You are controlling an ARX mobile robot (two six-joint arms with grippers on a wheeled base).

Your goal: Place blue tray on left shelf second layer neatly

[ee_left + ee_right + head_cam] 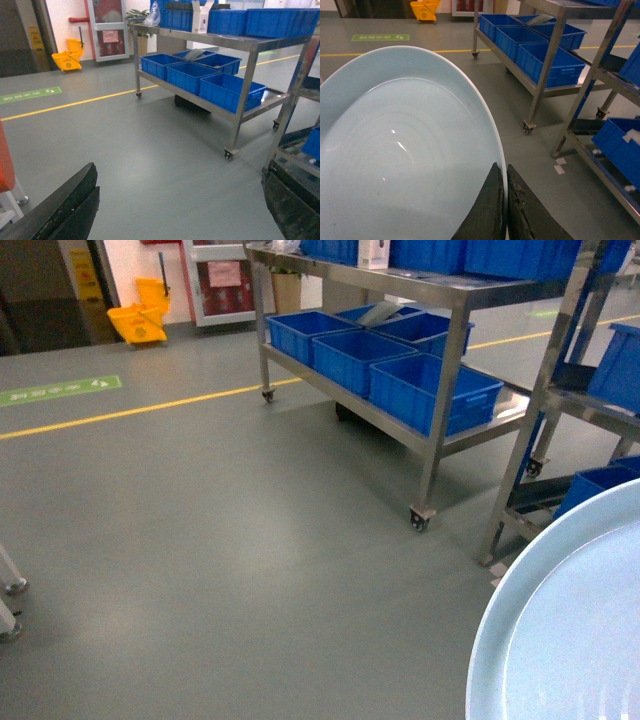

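blue tray (395, 150): pale sky-blue shallow dish, carried in the air above the grey floor (220, 520); fills the lower left of the right wrist view and shows as a curved rim at the lower right corner of the head view (570, 630).
right gripper (505, 205): fingers pressed together on the blue tray's rim, one dark finger inside the rim and one outside.
left gripper (180, 210): fingers spread wide apart at the two lower corners of the left wrist view, nothing between them but floor.
left shelf (535, 410): shiny steel rack with square posts at the right edge of the head view, just beyond the tray; only its left posts and part of its rail tiers are in frame. which tier is the second cannot be told from here.
blue crates (435, 390): deep dark-blue, on the lower level of a wheeled steel cart (440, 300) behind and left of the left shelf; more sit on its top.
yellow line (150, 410): painted across the floor, running under the cart.
yellow mop bucket (140, 315): far back by the wall.
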